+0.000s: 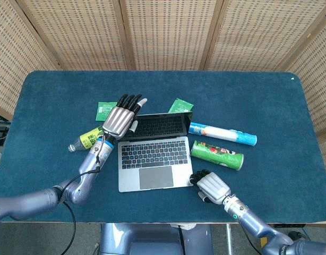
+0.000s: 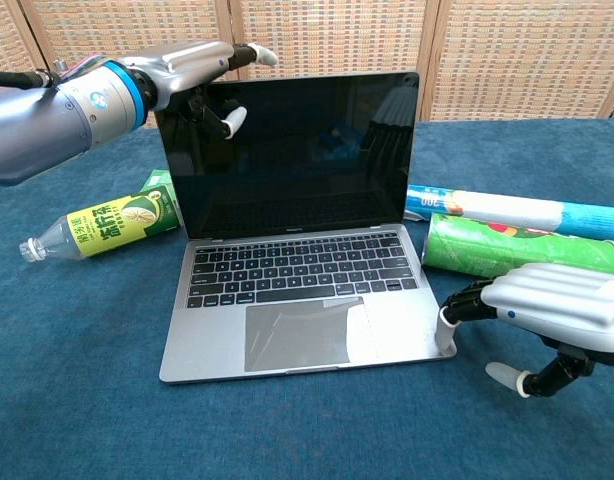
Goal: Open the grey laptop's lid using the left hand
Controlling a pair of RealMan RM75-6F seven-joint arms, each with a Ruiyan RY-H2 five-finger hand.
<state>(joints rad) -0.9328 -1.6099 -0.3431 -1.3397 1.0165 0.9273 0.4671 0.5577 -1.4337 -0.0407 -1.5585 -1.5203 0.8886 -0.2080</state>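
Observation:
The grey laptop (image 1: 152,159) (image 2: 297,285) sits open at the table's front middle, its lid (image 2: 297,150) standing nearly upright with the dark screen facing me. My left hand (image 1: 119,118) (image 2: 177,75) is at the lid's top left corner. Its fingers stretch out above and behind the top edge, and its thumb is in front of the screen. It does not clamp the lid. My right hand (image 1: 212,187) (image 2: 552,310) rests on the table with fingers curled, one fingertip touching the laptop's front right corner.
A green-labelled bottle (image 1: 91,139) (image 2: 107,225) lies left of the laptop, below my left arm. A green can (image 1: 217,155) (image 2: 517,250) and a white tube (image 1: 221,134) (image 2: 517,212) lie close on the right. Two green packets (image 1: 105,109) (image 1: 180,104) lie behind the lid.

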